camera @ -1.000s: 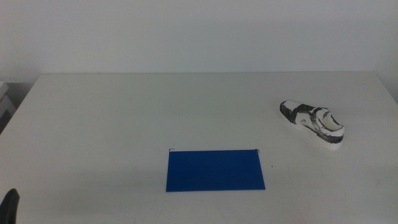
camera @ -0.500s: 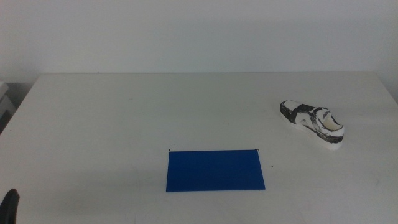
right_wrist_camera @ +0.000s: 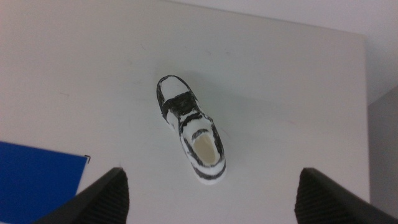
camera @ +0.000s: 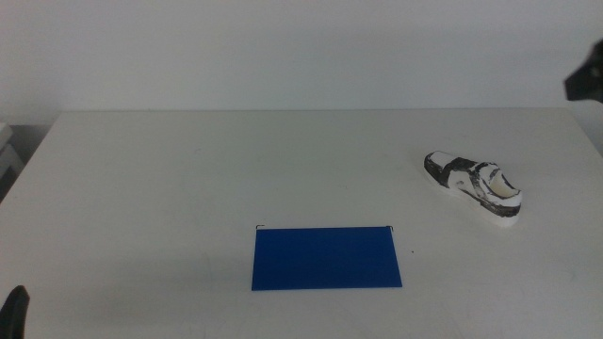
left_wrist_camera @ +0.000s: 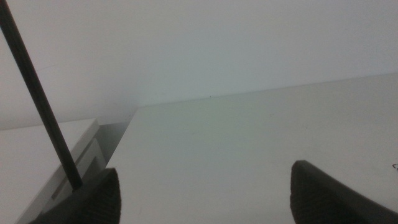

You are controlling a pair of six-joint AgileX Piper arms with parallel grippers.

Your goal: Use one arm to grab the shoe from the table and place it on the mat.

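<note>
The shoe (camera: 473,187) lies on its sole on the right side of the white table (camera: 188,179), toe pointing toward the far left and heel toward the near right, its pale inside open to the ceiling. The blue mat (camera: 326,256) lies flat toward the near middle of the table, well apart from the shoe, with nothing on it. The right arm (camera: 586,75) shows only as a dark shape at the upper right edge of the middle view, above the table's far right corner. Its right gripper (right_wrist_camera: 211,193) hangs high over the shoe with both jaws spread wide, the sneaker showing between them from above (a corner of the mat shows there too) and nothing held. The left gripper (left_wrist_camera: 205,193) waits low by the table's near left corner, its jaws likewise spread apart and empty, looking across bare tabletop toward the wall.
</note>
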